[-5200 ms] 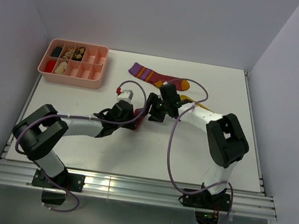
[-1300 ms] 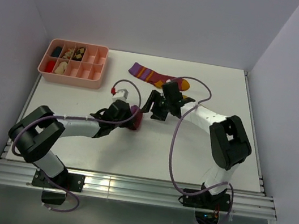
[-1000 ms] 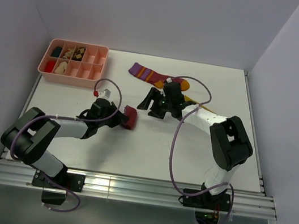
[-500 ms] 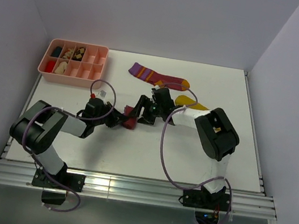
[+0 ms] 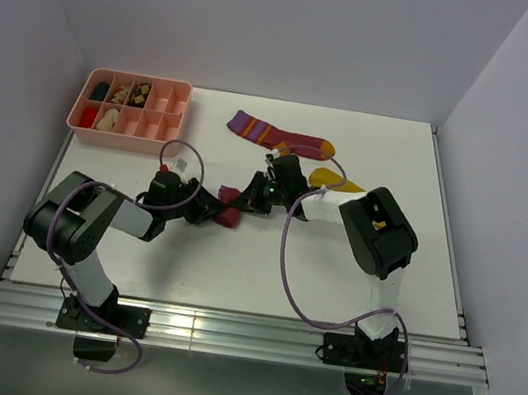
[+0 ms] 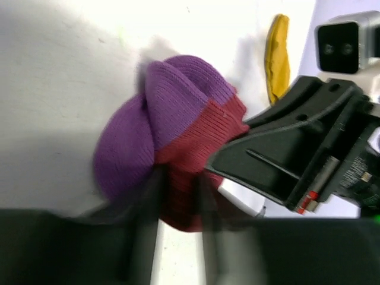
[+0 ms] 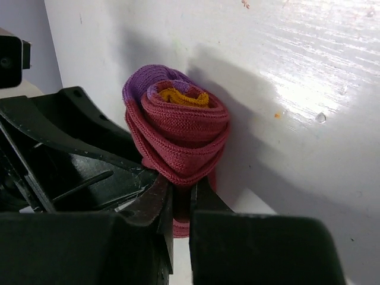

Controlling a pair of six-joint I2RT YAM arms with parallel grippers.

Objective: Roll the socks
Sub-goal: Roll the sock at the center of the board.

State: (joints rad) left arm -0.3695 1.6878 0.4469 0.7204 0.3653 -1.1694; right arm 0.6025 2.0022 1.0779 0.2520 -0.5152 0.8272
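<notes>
A maroon sock with a purple cuff is rolled into a bundle (image 5: 230, 208) (image 6: 172, 130) (image 7: 177, 130), orange toe at its core, resting on the white table (image 5: 233, 263). My left gripper (image 5: 210, 207) (image 6: 177, 181) reaches it from the left. Its blurred fingers (image 6: 145, 208) stand slightly apart, open, with the roll's maroon edge between them. From the right, my right gripper (image 5: 252, 199) (image 7: 182, 196) is shut on a maroon fold at the roll's base. A second maroon sock (image 5: 279, 137) lies flat farther back. A mustard-yellow sock (image 5: 326, 178) (image 6: 278, 56) lies behind the right arm.
A pink compartment tray (image 5: 169, 131) with small items stands at the back left. White walls close in the table on three sides. The two arms' cables loop above the table near the grippers.
My right gripper has moved left to the roll and shut on its base. The left gripper's fingers, shut on the roll before, have parted slightly.
</notes>
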